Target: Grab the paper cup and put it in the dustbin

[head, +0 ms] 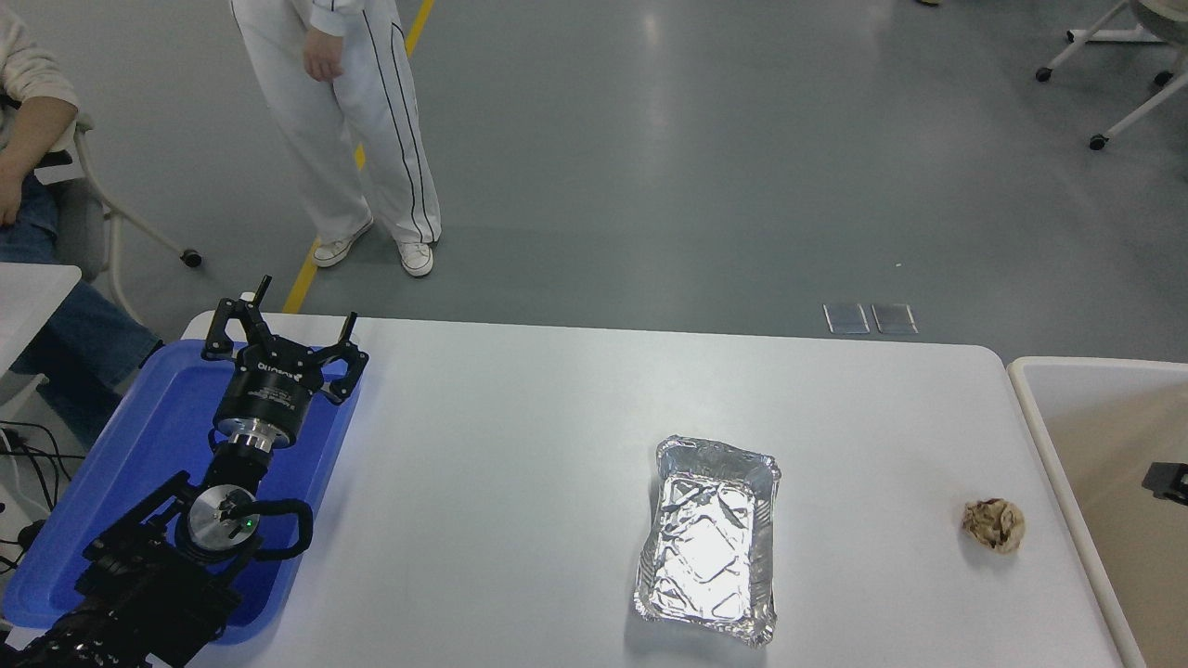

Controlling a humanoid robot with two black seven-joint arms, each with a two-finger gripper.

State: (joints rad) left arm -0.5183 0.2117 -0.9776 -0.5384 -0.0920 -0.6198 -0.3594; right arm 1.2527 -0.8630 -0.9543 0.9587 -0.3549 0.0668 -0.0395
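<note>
No paper cup shows anywhere in the head view. The dustbin (1028,401) stands against the table's right end, with a thick off-white rim and beige inner walls. A small black part of my right arm (1169,482) pokes in at the right edge, over the dustbin's inside. I cannot see whether that gripper is open or shut. My left gripper (299,320) is parked open and empty over the blue tray at the lower left.
A blue plastic tray (158,417) lies at the table's left end. A crinkled foil tray (710,540) sits in the middle front. A crumpled brown paper ball (994,525) lies near the dustbin. One person stands (334,121) beyond the table and another sits (37,139) at the far left.
</note>
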